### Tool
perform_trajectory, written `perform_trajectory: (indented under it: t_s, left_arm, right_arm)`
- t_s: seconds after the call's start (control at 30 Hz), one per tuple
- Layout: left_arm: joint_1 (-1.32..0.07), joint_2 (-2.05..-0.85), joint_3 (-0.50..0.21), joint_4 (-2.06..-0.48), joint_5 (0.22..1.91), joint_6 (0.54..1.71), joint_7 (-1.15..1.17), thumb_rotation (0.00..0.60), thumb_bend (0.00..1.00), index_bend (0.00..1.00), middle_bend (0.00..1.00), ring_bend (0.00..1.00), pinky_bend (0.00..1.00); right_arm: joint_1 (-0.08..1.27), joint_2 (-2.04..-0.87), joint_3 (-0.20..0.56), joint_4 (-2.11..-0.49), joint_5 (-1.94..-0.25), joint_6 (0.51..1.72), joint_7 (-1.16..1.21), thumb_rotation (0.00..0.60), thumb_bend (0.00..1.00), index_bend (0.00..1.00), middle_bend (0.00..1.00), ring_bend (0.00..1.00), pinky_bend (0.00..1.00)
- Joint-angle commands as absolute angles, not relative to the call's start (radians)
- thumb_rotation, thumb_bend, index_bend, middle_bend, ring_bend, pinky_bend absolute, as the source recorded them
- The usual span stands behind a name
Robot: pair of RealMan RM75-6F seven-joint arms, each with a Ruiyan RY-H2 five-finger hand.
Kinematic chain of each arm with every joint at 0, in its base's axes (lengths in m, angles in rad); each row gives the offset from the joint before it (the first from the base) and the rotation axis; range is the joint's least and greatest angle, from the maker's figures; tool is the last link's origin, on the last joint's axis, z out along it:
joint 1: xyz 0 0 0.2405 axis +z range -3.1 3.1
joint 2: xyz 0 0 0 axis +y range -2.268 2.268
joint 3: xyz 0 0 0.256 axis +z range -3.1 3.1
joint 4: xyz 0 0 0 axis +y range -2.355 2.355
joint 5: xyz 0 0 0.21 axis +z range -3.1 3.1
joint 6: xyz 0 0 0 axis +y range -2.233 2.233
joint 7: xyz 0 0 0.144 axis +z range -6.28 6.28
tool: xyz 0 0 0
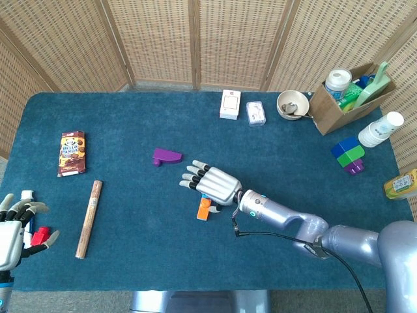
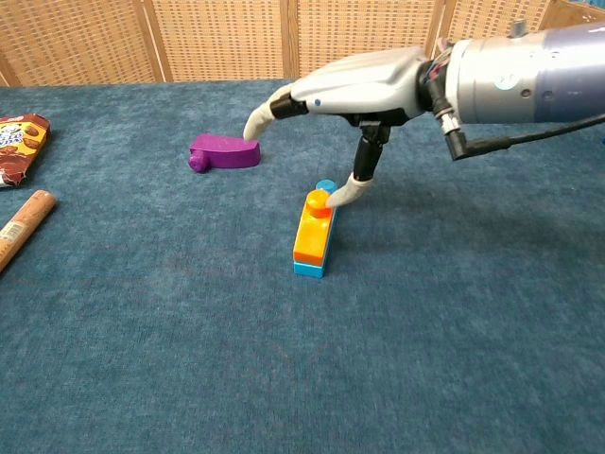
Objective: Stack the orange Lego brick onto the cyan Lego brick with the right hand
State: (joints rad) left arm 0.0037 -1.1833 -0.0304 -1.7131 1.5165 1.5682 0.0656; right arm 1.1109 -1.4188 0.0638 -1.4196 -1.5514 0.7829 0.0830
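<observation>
The orange Lego brick (image 2: 311,234) lies on top of the cyan Lego brick (image 2: 310,270) near the table's middle; the head view shows the orange brick (image 1: 204,208) just below my right hand. My right hand (image 2: 354,85) (image 1: 215,183) hovers above the stack with its fingers spread and nothing in it. Only the thumb tip (image 2: 342,196) reaches down to the far end of the orange brick. My left hand (image 1: 13,228) hovers open at the table's left front edge.
A purple piece (image 2: 223,152) lies left of the stack. A wooden stick (image 1: 88,218) and a snack packet (image 1: 71,153) lie at the left. A red and white thing (image 1: 38,233) sits by my left hand. Boxes, a bowl (image 1: 291,104), a cardboard box (image 1: 345,98) and stacked bricks (image 1: 348,155) line the back right.
</observation>
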Motion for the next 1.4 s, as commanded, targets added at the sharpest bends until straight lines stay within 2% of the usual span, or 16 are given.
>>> perform_trajectory:
  t_s: [0.03,0.1,0.3,0.43,0.63,0.97,1.17,1.3,1.4]
  left_arm:
    - [0.005,-1.181,-0.03,-1.715,1.517,1.57,0.066,0.505,0.28,0.36,0.35,0.23,0.0]
    - [0.005,-1.178,-0.03,-1.717,1.518,1.572,0.066,0.501,0.28,0.36,0.35,0.23,0.0]
    - [0.006,-1.17,-0.028,-1.724,1.52,1.572,0.066,0.499,0.28,0.36,0.35,0.23,0.0]
    - [0.006,-1.166,-0.028,-1.727,1.523,1.575,0.066,0.501,0.28,0.36,0.35,0.23,0.0]
    - [0.011,-1.162,-0.022,-1.727,1.525,1.579,0.06,0.502,0.28,0.36,0.35,0.23,0.0]
    - [0.024,-1.152,-0.016,-1.716,1.527,1.591,0.04,0.5,0.28,0.36,0.35,0.23,0.0]
    - [0.032,-1.15,-0.012,-1.709,1.524,1.596,0.03,0.498,0.28,0.36,0.35,0.23,0.0]
    - [0.034,-1.152,-0.012,-1.705,1.524,1.596,0.026,0.502,0.28,0.36,0.35,0.23,0.0]
    - [0.035,-1.152,-0.012,-1.702,1.523,1.596,0.023,0.499,0.28,0.36,0.35,0.23,0.0]
  right_arm:
    - [1.08,-1.424,0.067,-1.435,-1.544,0.819,0.084,0.453,0.19,0.09,0.08,0.0,0.0]
    - [1.069,-1.429,0.066,-1.439,-1.544,0.832,0.083,0.425,0.17,0.07,0.07,0.0,0.0]
    - [1.039,-1.45,0.074,-1.463,-1.538,0.871,0.079,0.226,0.12,0.0,0.02,0.0,0.0]
    - [1.027,-1.464,0.076,-1.471,-1.535,0.881,0.057,0.192,0.1,0.0,0.02,0.0,0.0]
    - [1.006,-1.504,0.086,-1.475,-1.519,0.901,0.023,0.187,0.07,0.0,0.02,0.0,0.0]
    - [0.989,-1.591,0.087,-1.432,-1.52,0.917,-0.014,0.229,0.04,0.0,0.02,0.0,0.0]
    - [0.993,-1.643,0.087,-1.381,-1.516,0.896,-0.014,0.258,0.03,0.0,0.02,0.0,0.0]
    - [0.994,-1.677,0.091,-1.343,-1.51,0.889,-0.004,0.312,0.02,0.0,0.02,0.0,0.0]
    - [0.996,-1.702,0.094,-1.312,-1.507,0.881,0.006,0.321,0.01,0.0,0.02,0.0,0.0]
